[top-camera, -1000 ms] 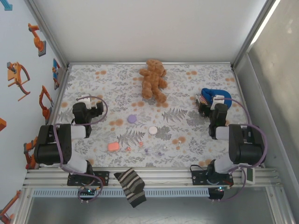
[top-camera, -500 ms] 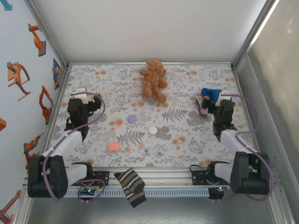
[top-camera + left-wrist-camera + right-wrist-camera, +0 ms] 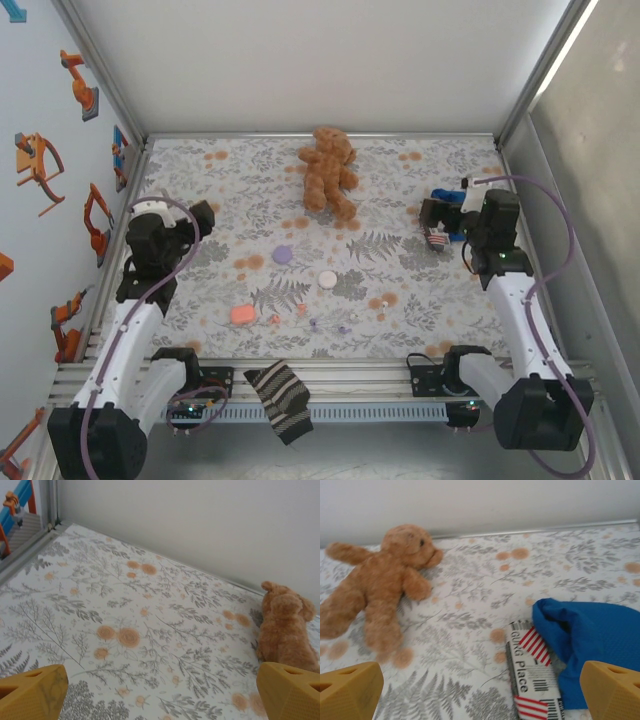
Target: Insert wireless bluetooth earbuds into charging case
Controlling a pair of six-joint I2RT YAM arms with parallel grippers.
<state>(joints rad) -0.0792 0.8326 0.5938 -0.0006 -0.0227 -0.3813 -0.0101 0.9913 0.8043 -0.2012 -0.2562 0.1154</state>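
Note:
The salmon-pink charging case (image 3: 243,314) lies on the floral table near the front left. Several tiny earbuds are scattered to its right: a reddish one (image 3: 272,320) beside the case, another (image 3: 301,309), and pale ones (image 3: 343,328). My left gripper (image 3: 198,216) hovers at the left side, well behind the case. In its wrist view the left gripper (image 3: 160,700) is open over bare cloth. My right gripper (image 3: 437,216) hangs at the far right, open (image 3: 480,695), with nothing between its yellow fingertips (image 3: 612,690).
A brown teddy bear (image 3: 328,172) lies at the back centre. A purple disc (image 3: 282,254) and a white disc (image 3: 327,279) sit mid-table. A blue cloth (image 3: 590,630) and a striped packet (image 3: 532,675) lie under the right gripper. A striped sock (image 3: 280,400) hangs over the front rail.
Both arms have unfolded from their tucked pose and stretched up and outward. The jaws stayed open, and nothing on the table moved.

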